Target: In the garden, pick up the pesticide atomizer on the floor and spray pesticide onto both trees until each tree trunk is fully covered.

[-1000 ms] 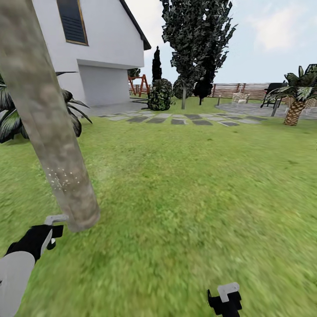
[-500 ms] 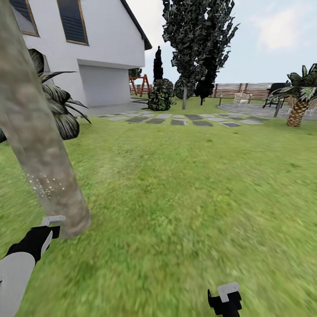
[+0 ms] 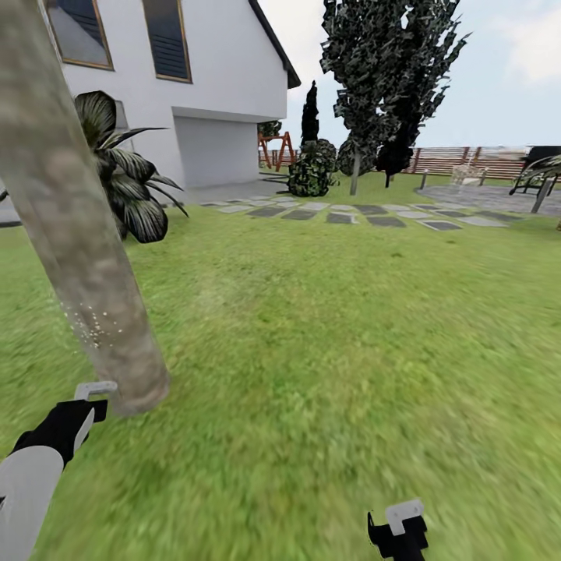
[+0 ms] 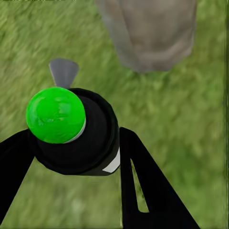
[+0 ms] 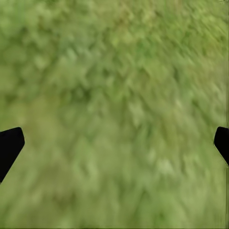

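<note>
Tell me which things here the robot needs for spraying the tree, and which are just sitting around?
For the job:
- tree trunk
- white pesticide specks on the bark
- atomizer, green-topped here, held in the left pincer

Just around:
- house
- leafy plant
- stepping stones
- fence
- right pincer, open over grass

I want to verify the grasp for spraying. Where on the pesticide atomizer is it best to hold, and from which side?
Grip the pesticide atomizer by its round dark body, under the green top, fingers on opposite sides, coming from behind so the grey nozzle faces the tree trunk. The left gripper holds it so.
</note>
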Tool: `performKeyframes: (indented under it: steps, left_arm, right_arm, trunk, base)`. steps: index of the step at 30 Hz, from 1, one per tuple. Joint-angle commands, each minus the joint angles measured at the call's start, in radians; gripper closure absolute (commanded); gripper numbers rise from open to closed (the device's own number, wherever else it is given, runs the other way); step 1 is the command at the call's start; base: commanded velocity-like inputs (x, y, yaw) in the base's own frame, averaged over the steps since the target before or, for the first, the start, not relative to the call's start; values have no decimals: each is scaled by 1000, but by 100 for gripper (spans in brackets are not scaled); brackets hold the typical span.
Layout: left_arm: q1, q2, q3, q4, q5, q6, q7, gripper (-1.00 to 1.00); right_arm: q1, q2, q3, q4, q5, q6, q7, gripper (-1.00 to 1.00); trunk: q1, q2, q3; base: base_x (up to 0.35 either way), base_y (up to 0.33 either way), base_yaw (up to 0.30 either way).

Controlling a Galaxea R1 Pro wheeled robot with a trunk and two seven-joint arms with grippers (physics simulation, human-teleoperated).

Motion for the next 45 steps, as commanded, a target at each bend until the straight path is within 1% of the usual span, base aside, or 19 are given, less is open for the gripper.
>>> performKeyframes:
  steps: [1, 17, 32, 45]
  left_arm:
    - [-1, -1, 4, -2, -3, 4, 0, 100]
    - [-1, 1, 6, -2, -5, 4, 0, 100]
    - [-1, 2, 7, -2, -8, 4, 0, 100]
    - [-1, 4, 7, -2, -8, 4, 0, 100]
  right_arm:
    - [-1, 0, 8, 1, 6, 1, -10, -100]
    - [-1, 1, 8, 0, 6, 1, -10, -100]
    - [-1, 1, 8, 0, 6, 1, -10, -100]
    - [-1, 1, 8, 1, 6, 2, -10, -100]
  trunk:
    - [0, 0, -1]
    - [0, 0, -1]
    - [0, 0, -1]
    - [0, 0, -1]
  base:
    - [210, -221, 6]
    - [184, -223, 7]
    - [168, -230, 255]
    - [146, -240, 13]
